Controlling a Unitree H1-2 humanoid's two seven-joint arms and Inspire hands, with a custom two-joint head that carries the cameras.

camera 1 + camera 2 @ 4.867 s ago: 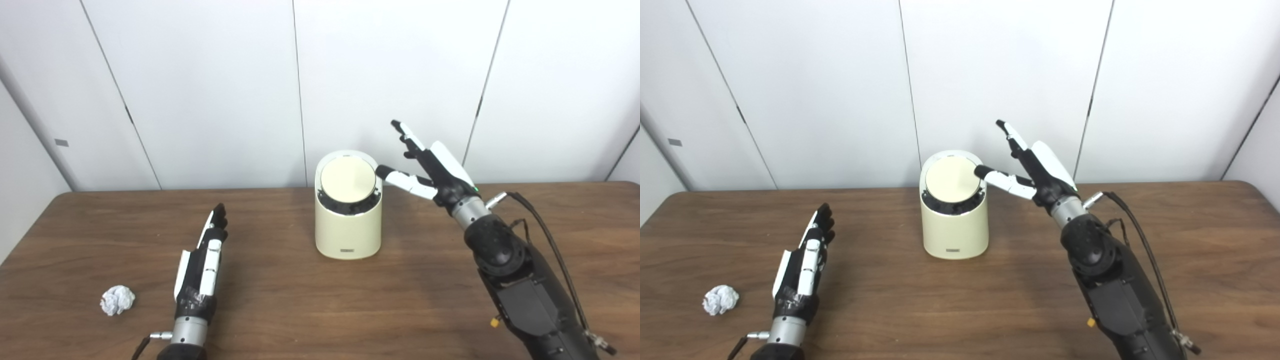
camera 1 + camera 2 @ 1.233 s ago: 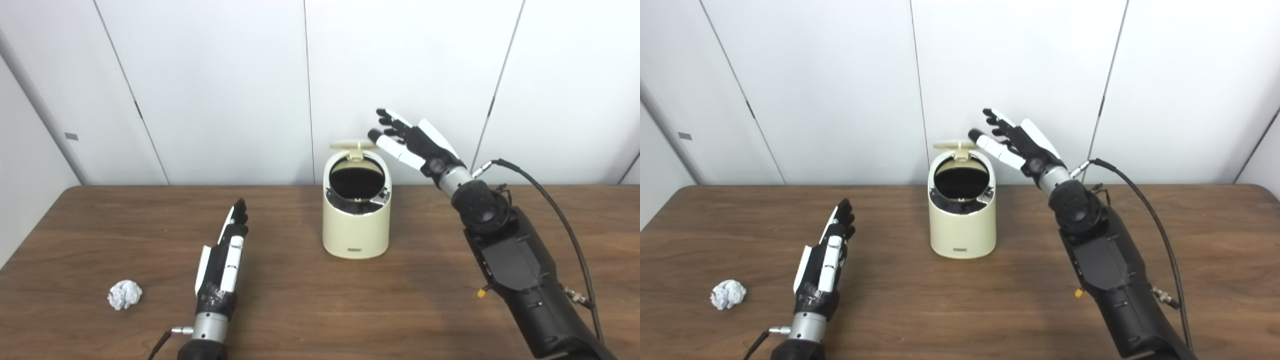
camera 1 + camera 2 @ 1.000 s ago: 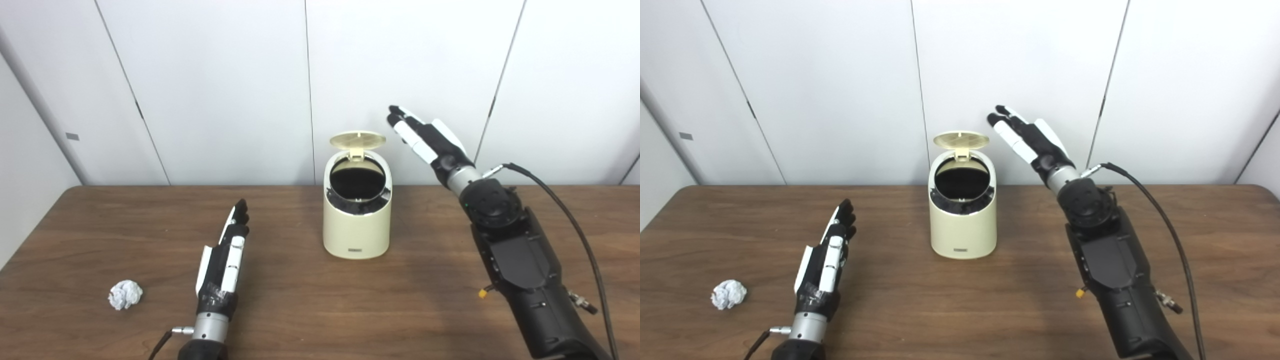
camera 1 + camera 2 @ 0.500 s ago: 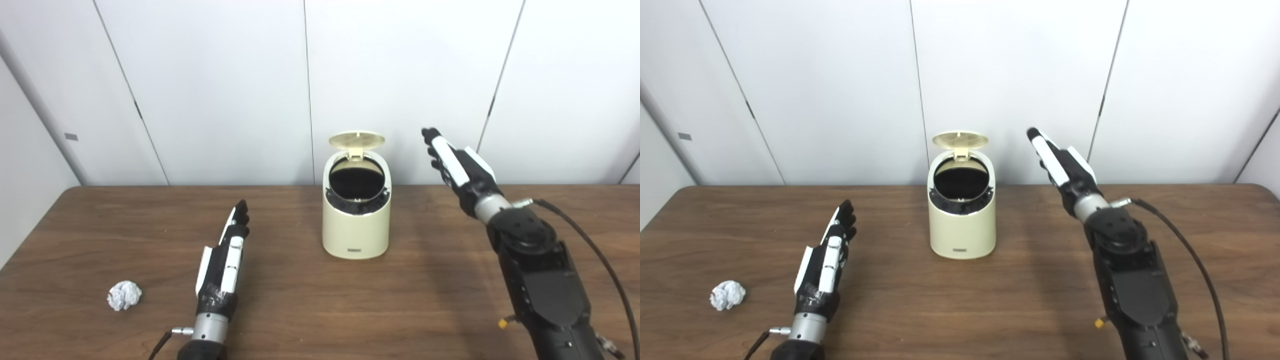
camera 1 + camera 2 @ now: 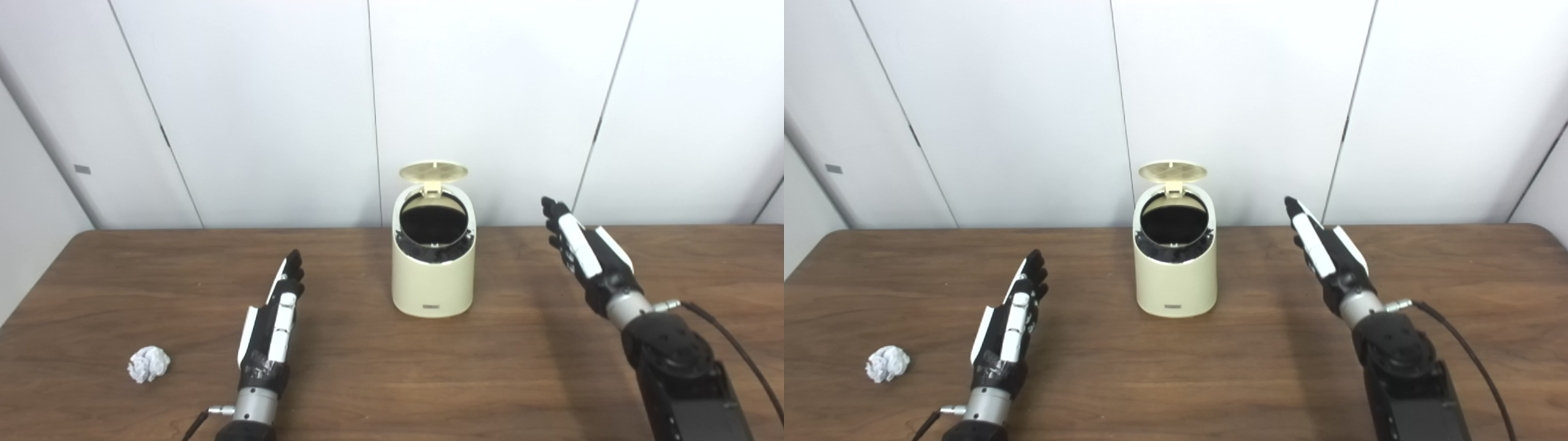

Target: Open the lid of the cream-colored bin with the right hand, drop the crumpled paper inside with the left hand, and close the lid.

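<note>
Since the earlier frames the right robot hand (image 5: pixel 585 254) has come away from the cream-colored bin (image 5: pixel 433 269) and dropped lower, and the lid (image 5: pixel 433 171), shut at the start, now stands flipped up at the back of the bin's rim.

Largest in view, the wall panels (image 5: pixel 490 104) run white across the whole background. Below them the dark wooden desk (image 5: pixel 380 367) fills the lower half of both views and carries everything else.

The right arm (image 5: pixel 680 373) enters from the bottom right, black and bulky, with a cable (image 5: pixel 735 349) looping off its wrist. Its right robot hand hangs above the desk to the right of the bin and well apart from it, fingers stretched out straight and close together, pointing up and away toward the wall. It holds nothing and touches nothing.

The cream-colored bin stands upright near the middle of the desk, toward the back. Its mouth (image 5: pixel 434 219) shows dark inside, and nothing stands between it and either hand.

The left robot hand (image 5: pixel 274 321) lies low over the desk, left of the bin and nearer the camera, fingers extended forward and empty. Whether it rests on the wood or hovers just above it cannot be told.

Smallest, the crumpled paper (image 5: pixel 147 364) sits on the desk near the left front, to the left of the left robot hand and apart from it, untouched.
</note>
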